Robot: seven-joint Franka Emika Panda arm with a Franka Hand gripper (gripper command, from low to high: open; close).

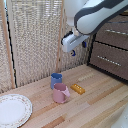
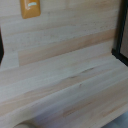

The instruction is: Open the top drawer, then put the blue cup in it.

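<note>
Cup point(image 1: 56, 80) behind mug point(image 1: 61, 93); plate point(image 1: 13, 110) at exterior view's left.

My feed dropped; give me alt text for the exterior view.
The end effector hangs above a wooden table, beside a closed dark dresser. Below sit a blue cup, pink cup, yellow block and white plate.

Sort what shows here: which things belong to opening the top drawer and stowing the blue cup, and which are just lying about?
Belongs to the job:
- top drawer, shut, on the exterior view's right
- blue cup, on the wooden table
- gripper, hanging above the table, holding nothing

Just lying about:
- pink cup, just in front of the blue cup
- orange block
- white plate
- lower drawer
</note>
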